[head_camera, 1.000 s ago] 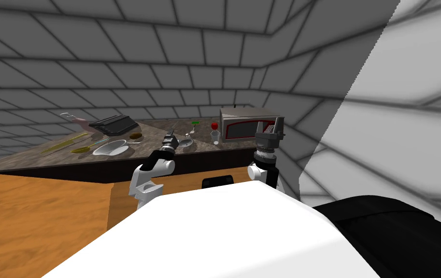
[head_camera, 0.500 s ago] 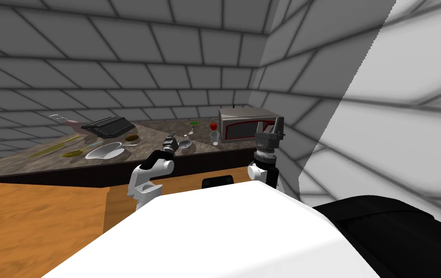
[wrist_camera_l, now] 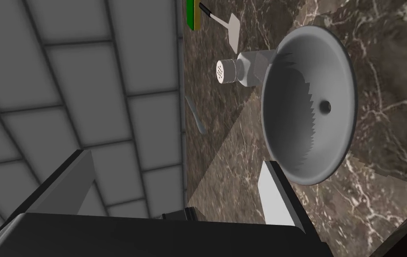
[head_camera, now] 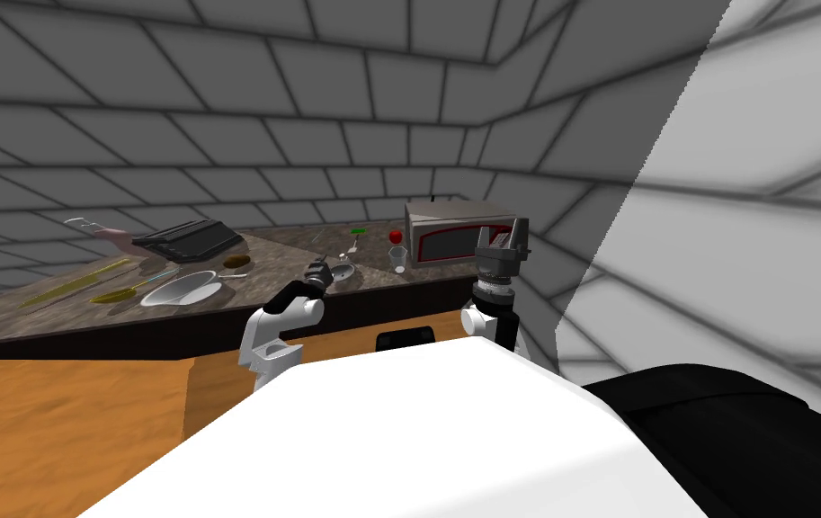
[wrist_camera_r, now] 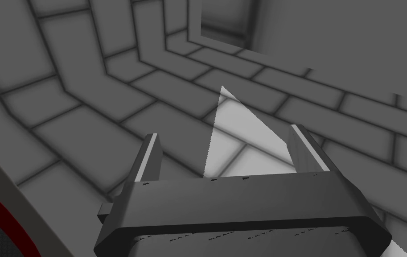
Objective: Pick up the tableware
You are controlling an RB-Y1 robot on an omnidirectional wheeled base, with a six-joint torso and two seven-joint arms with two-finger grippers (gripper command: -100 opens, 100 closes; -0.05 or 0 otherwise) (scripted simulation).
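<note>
A grey, funnel-shaped bowl [wrist_camera_l: 309, 105] with a small dark hole at its centre lies on the dark marble counter [wrist_camera_l: 385, 134]. My left gripper [wrist_camera_l: 176, 159] is open just short of it, one fingertip [wrist_camera_l: 273, 187] beside the bowl's rim and nothing between the fingers. Beyond the bowl are a white shaker [wrist_camera_l: 238, 71] standing upright, a thin grey knife-like utensil [wrist_camera_l: 195, 117] and a small spatula [wrist_camera_l: 231, 29]. In the head view the left gripper [head_camera: 318, 270] hangs over the counter's front edge next to the bowl [head_camera: 342, 270]. My right gripper [head_camera: 500, 236] is raised and open.
A microwave with a red-trimmed door [head_camera: 449, 234] stands at the counter's right end, with a clear glass [head_camera: 397, 258] and a red fruit [head_camera: 395, 236] beside it. Further left lie a wide white pan [head_camera: 182, 288], a dark rack [head_camera: 185, 240] and long utensils [head_camera: 120, 292].
The whole head view has shifted: the counter's things slid left, so I have moved. My left gripper stays by the small bowl; the right arm keeps its pose.
</note>
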